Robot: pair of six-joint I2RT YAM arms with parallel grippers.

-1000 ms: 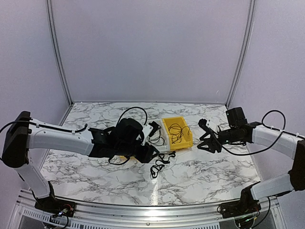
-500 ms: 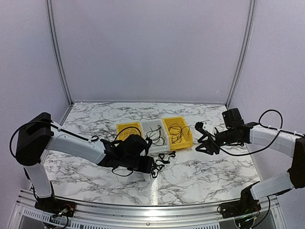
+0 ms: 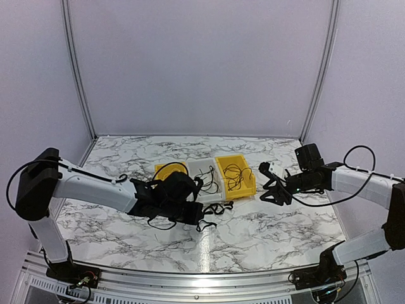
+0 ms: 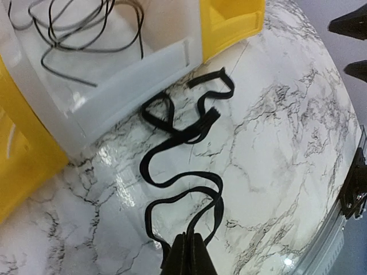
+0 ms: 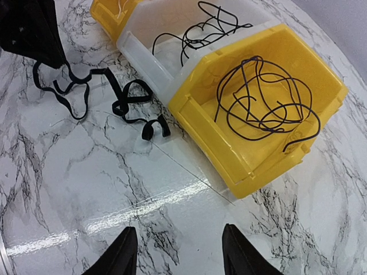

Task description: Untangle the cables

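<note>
A flat black cable (image 4: 182, 136) lies in loops on the marble table in front of the bins, and shows too as the same cable (image 3: 216, 211) (image 5: 97, 91). My left gripper (image 4: 190, 245) is shut on its near loop, low over the table (image 3: 200, 223). A thin black cable (image 5: 269, 100) is coiled in the right yellow bin (image 5: 221, 137). More thin dark cables (image 4: 74, 28) lie in the clear bin (image 4: 135, 77). My right gripper (image 5: 178, 252) hangs open and empty over bare marble to the right of the bins (image 3: 271, 183).
Three bins stand side by side mid-table: a yellow one (image 3: 166, 170), a clear one (image 3: 214, 195), a yellow one (image 3: 243, 189). The left arm's black wrist (image 5: 28, 34) sits beside the flat cable. The table's near metal edge (image 4: 352, 189) is close.
The left arm came down towards the table's front and its gripper closed on the flat black cable's near loop. The right gripper barely moved and stayed open.
</note>
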